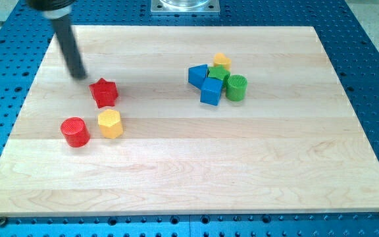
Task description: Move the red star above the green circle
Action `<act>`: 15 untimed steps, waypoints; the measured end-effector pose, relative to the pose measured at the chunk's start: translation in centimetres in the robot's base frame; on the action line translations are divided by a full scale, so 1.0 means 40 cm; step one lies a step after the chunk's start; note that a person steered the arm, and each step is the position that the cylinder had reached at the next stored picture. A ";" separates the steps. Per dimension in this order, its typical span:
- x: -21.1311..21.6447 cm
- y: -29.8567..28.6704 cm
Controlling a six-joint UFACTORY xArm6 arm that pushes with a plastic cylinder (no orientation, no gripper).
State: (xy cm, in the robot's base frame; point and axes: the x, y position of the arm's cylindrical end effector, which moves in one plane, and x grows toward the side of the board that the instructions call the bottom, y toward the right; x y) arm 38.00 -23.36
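In the camera view there are no jaws to report as open or closed: the arm ends in a straight dark rod, and my tip point(79, 74) rests on the bench point(189, 171) near its upper left, holding nothing. It stands just up and to the view's left of the red star point(103, 92), close to it, though whether the two touch I cannot tell. The rod is smooth, matte and dark grey, leaning up toward the view's top left where its thicker black mount leaves the frame. The bench is a pale wooden board of joined planks with visible grain, lying on a blue metal plate dotted with rows of holes. The red star is a chunky block with blunt points and a flat top. Below it sits a yellow hexagon point(110, 123), near but apart, and just to that block's left a red cylinder point(75, 131) with ribbed sides. The green circle point(236, 87), also ribbed round its wall, lies well apart on the view's right, at the right edge of a tight cluster. Touching its left side are a green block point(218, 72), shape unclear, and a blue cube point(211, 91); a second blue block point(197, 75) sits further left, and a yellow block point(222, 60) at the top of the cluster. All the blocks look like glossy plastic.
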 end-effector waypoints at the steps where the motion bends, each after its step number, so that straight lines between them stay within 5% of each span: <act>1: 0.136 0.132; 4: -0.160 0.387; 5: -0.242 0.369; 7: -0.273 0.636; 8: -0.273 0.526; 10: -0.169 0.554; 12: -0.253 0.769; 14: -0.353 0.740; 15: -0.336 0.844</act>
State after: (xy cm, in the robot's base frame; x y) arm 24.57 10.38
